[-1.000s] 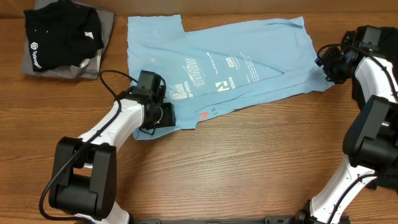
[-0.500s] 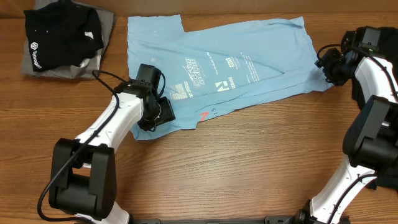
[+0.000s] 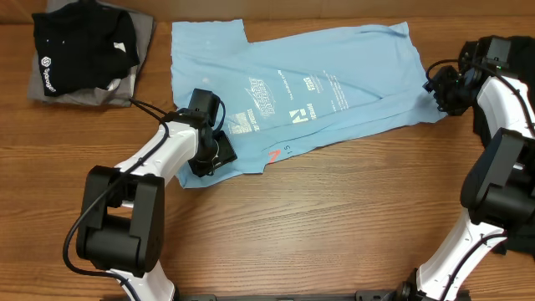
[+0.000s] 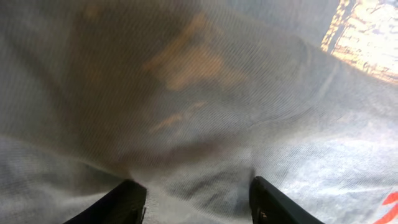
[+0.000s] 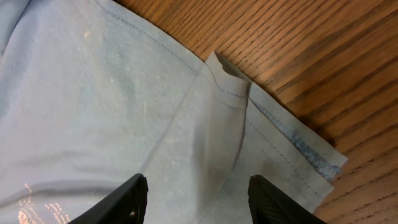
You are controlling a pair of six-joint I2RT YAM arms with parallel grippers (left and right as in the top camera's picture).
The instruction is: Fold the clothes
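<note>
L claw (image 3: pixel 209 156) sits low on the near-left corner of the light blue T-shirt (image 3: pixel 334 75), which lies spread across mid table (image 3: pixel 334 217), white print up, red mark near the front hem. Wrist view: fingers (image 4: pixel 124 202) abt halfway apart, cloth close under them, nothing visibly pinched btwn. R claw (image 3: pixel 438 87) hangs over the shirt's right edge by a folded-over hemmed flap (image 5: pixel 227 81); jaws parted abt halfway too, holding nothing. Far-left corner: folded black T-shirt (image 3: pixel 84 42) w/ white logo, stacked on a grey T-shirt (image 3: pixel 75 96).
</note>
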